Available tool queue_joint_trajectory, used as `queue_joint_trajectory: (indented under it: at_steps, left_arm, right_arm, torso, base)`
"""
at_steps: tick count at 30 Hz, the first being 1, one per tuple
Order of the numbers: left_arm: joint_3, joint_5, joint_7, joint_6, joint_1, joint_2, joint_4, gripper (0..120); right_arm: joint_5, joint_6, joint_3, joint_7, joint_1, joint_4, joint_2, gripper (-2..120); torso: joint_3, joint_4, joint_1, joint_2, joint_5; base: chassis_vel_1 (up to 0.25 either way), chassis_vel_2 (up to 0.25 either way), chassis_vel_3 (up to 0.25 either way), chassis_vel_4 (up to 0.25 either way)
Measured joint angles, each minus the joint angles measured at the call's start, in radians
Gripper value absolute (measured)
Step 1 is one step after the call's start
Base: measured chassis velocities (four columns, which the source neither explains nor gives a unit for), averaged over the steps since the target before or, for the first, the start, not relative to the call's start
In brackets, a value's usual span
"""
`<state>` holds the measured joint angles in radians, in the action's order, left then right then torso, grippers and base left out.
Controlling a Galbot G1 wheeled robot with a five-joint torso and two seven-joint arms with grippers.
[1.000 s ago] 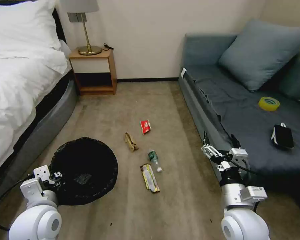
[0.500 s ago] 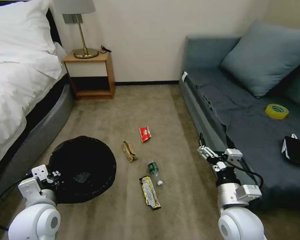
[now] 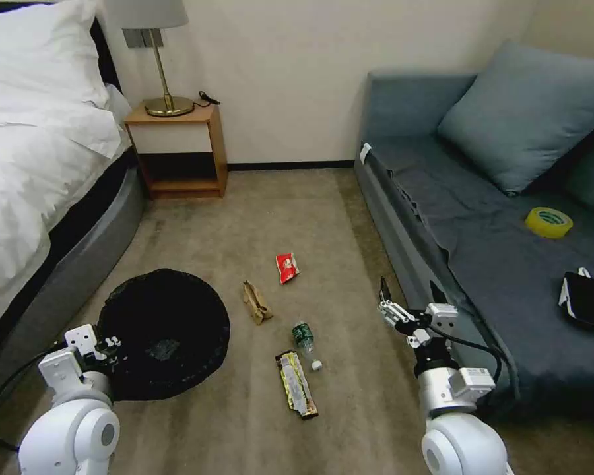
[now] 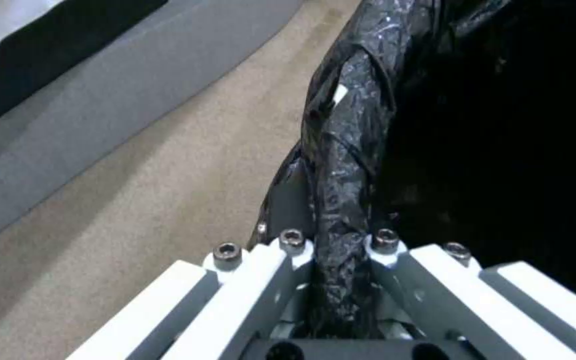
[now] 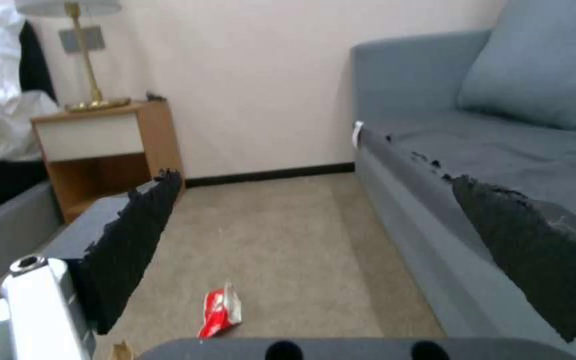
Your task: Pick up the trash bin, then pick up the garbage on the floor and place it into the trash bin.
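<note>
Here, left gripper pinches trash bin rim — held.

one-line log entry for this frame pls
left tool: shut on trash bin rim | right tool: open, empty, beside sofa | litter on carpet: red packet, tan wrapper, bottle, long wrapper

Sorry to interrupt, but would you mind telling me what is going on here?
The left gripper is shut on the bag-lined rim of the trash bin, beside the bed. The right gripper hangs open by the sofa edge, holding nothing. On the carpet lie the red snack packet, tan paper wrapper, small bottle and long wrapper.
</note>
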<state>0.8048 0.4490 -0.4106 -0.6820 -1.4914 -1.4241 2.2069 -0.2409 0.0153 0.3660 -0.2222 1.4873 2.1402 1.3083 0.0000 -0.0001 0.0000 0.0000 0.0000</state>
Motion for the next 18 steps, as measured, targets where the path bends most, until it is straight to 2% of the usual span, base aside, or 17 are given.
queue_joint_trajectory:
  at_steps: [2,4,7,8,9,11,12,15,17,18]
  left_arm:
    - [0.005,0.003,0.003,0.002,0.003,0.005,-0.010,2]
    - [0.007,0.004,0.003,0.003,0.004,0.008,-0.015,2]
    - [0.012,0.003,0.007,0.007,0.003,0.013,-0.029,2]
    - [0.012,0.003,0.007,0.007,0.003,0.013,-0.029,2]
    - [0.013,0.000,0.007,0.007,0.002,0.012,-0.030,2]
    - [0.014,-0.012,0.007,0.007,-0.003,0.005,-0.027,2]
    - [0.014,-0.012,0.007,0.007,-0.003,0.005,-0.027,2]
    - [0.018,-0.022,0.008,0.007,-0.012,0.001,-0.019,2]
    - [0.023,-0.026,0.008,0.007,-0.018,-0.001,-0.015,2]
    - [0.023,-0.026,0.008,0.007,-0.018,-0.001,-0.015,2]
  right_arm:
    - [-0.001,0.055,-0.036,-0.018,-0.036,-0.016,-0.031,100]
    - [-0.006,0.075,-0.054,-0.026,-0.053,-0.025,-0.045,100]
    - [-0.083,0.156,-0.140,-0.053,-0.140,-0.076,-0.107,100]
    - [-0.083,0.156,-0.140,-0.053,-0.140,-0.076,-0.107,100]
    - [-0.115,0.190,-0.163,-0.059,-0.168,-0.091,-0.127,100]
    - [-0.227,0.317,-0.225,-0.081,-0.260,-0.134,-0.188,100]
    - [-0.227,0.317,-0.225,-0.081,-0.260,-0.134,-0.188,100]
    - [-0.385,0.502,-0.311,-0.138,-0.378,-0.195,-0.237,100]
    - [-0.445,0.563,-0.373,-0.159,-0.449,-0.253,-0.245,100]
    - [-0.445,0.563,-0.373,-0.159,-0.449,-0.253,-0.245,100]
  torso:
    - [0.000,0.0000,0.000,0.000,-0.0001]
    - [0.000,0.0000,0.000,0.000,0.0000]
    - [0.000,0.0001,0.000,0.000,0.0001]
    - [0.000,0.0001,0.000,0.000,0.0001]
    - [0.000,0.0001,0.000,0.000,0.0000]
    - [0.000,0.0002,0.000,0.000,0.0000]
    - [0.000,0.0002,0.000,0.000,0.0000]
    - [0.000,0.0001,0.000,0.000,0.0001]
    - [0.000,0.0002,0.000,0.000,0.0000]
    - [0.000,0.0002,0.000,0.000,0.0000]
  base:
    - [0.000,0.000,0.000,0.000]
    - [0.000,0.000,0.000,0.000]
    - [0.000,0.000,0.000,0.000]
    - [0.000,0.000,0.000,0.000]
    - [0.000,0.000,0.000,0.000]
    - [0.000,0.000,0.000,0.000]
    - [0.000,0.000,0.000,0.000]
    - [0.000,0.000,0.000,0.000]
    - [0.000,0.000,0.000,0.000]
    - [0.000,0.000,0.000,0.000]
